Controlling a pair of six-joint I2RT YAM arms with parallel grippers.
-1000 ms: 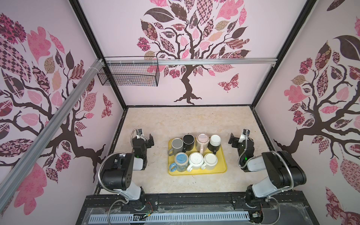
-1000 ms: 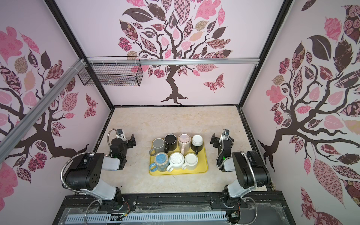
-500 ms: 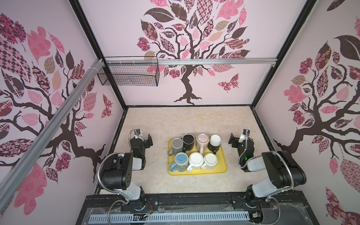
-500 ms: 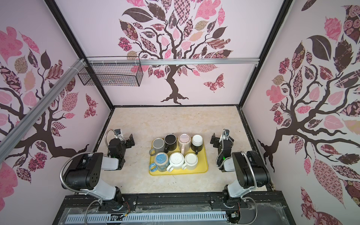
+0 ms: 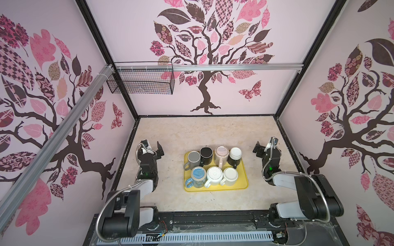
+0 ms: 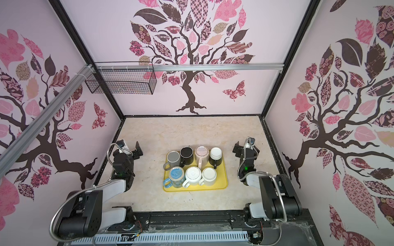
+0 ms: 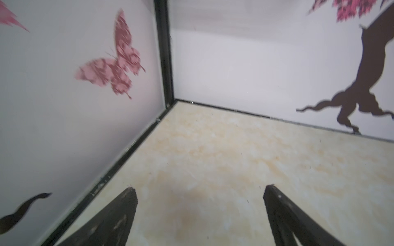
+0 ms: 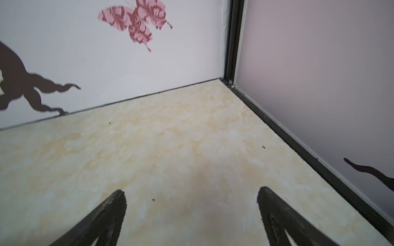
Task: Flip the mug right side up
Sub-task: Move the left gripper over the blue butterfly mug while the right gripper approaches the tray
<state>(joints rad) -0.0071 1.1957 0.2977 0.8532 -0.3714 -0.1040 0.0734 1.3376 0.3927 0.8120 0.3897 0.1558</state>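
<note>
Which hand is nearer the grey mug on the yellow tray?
Left. The left hand is off the yellow tray edge nearest the grey mug; the right hand, off the opposite edge.

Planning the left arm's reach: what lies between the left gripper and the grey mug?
From the left gripper to the grey mug: bare tabletop, then the yellow tray's rim, in both top views.

Left arm (image 5: 145, 185), right arm (image 5: 283, 181): black joints, white links, silver hoses (image 5: 119, 190) (green lights (image 5: 270, 168)), black pincer fingers (image 7: 115, 221).
</note>
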